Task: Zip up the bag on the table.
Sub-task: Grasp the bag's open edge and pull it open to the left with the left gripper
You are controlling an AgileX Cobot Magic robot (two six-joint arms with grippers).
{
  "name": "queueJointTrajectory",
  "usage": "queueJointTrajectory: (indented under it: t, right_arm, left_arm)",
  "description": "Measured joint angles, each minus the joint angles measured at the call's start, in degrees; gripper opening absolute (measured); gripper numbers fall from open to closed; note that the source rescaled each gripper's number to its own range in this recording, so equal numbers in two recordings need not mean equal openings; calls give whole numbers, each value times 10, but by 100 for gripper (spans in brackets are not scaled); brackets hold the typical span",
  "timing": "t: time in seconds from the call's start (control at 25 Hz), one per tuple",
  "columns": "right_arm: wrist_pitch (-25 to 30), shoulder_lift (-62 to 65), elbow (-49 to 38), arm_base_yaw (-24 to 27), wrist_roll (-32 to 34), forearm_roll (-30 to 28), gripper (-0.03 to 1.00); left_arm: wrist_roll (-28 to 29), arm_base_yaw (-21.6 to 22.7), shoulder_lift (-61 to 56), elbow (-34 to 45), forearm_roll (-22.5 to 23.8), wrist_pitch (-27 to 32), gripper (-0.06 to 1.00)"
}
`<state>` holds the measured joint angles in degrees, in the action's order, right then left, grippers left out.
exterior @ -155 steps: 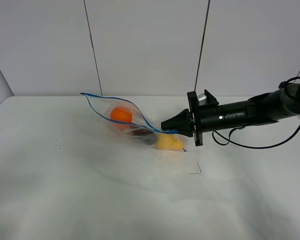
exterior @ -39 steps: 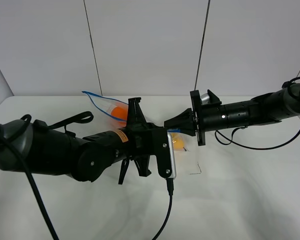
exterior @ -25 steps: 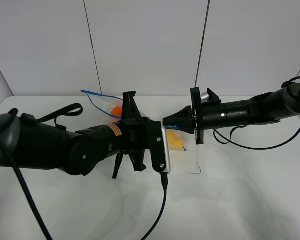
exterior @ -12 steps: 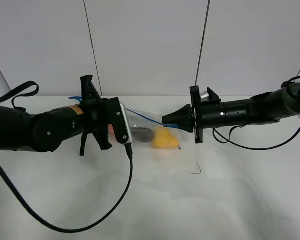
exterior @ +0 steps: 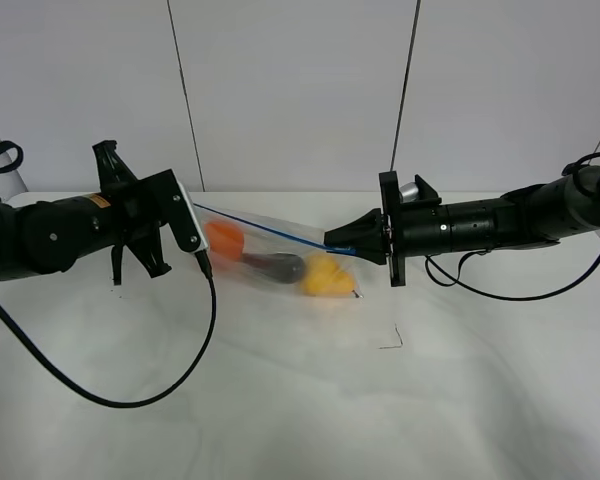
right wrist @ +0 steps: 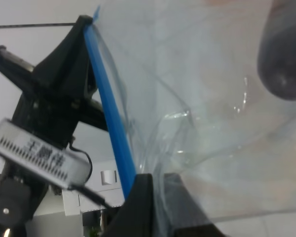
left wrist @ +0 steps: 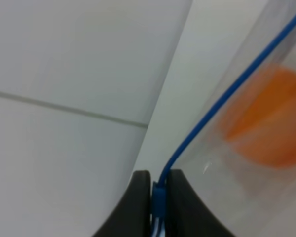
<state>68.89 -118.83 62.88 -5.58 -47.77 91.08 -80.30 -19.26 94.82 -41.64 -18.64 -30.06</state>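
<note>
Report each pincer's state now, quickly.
Left pincer: shut on the bag, at its blue zip strip.
Right pincer: shut on the bag's other end.

White table (exterior: 480, 410) under my arms: bag (exterior: 280, 268) belly rests on it, small dark mark (exterior: 391, 342), my cable (exterior: 120, 405) draped across.

1. Exterior high: raised, off the arms, facing the back wall (exterior: 300, 90) across the table (exterior: 300, 400). Wide shot; left arm (exterior: 50, 235) at frame left, right arm (exterior: 480, 225) at frame right, bag (exterior: 280, 265) centre.
2. Left wrist: very close, sighting past left gripper (left wrist: 158, 186) along the blue zip strip (left wrist: 222, 94).
3. Right wrist: equally close, sighting past right gripper (right wrist: 157, 183) along that strip toward the left arm.
4. Shared by all three: bag, strip.
</note>
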Motion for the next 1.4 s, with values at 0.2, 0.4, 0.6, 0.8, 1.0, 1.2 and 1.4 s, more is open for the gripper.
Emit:
queueJointTrajectory:
  t: [0.2, 0.4, 0.6, 0.8, 1.0, 1.2, 1.4]
  right_arm:
    - [-1, 0, 0, 0, 1, -4, 0]
    - [-1, 0, 0, 0, 1, -8, 0]
    - [-1, 0, 0, 0, 1, -9, 0]
    - [-1, 0, 0, 0, 1, -9, 0]
    - [-1, 0, 0, 0, 2, -10, 0]
    - [-1, 0, 0, 0, 3, -10, 0]
    - [-1, 0, 0, 1, 3, -21, 0]
  left_arm:
    - [0, 26, 0, 0, -2, -3, 0]
    - [0, 29, 0, 0, -4, -4, 0]
    - [0, 30, 0, 0, -4, -4, 0]
    - [0, 33, 0, 0, -4, -6, 0]
    - [2, 43, 0, 0, -6, -8, 0]
    - [2, 43, 0, 0, -6, -8, 4]
    - [35, 49, 0, 0, -17, -23, 45]
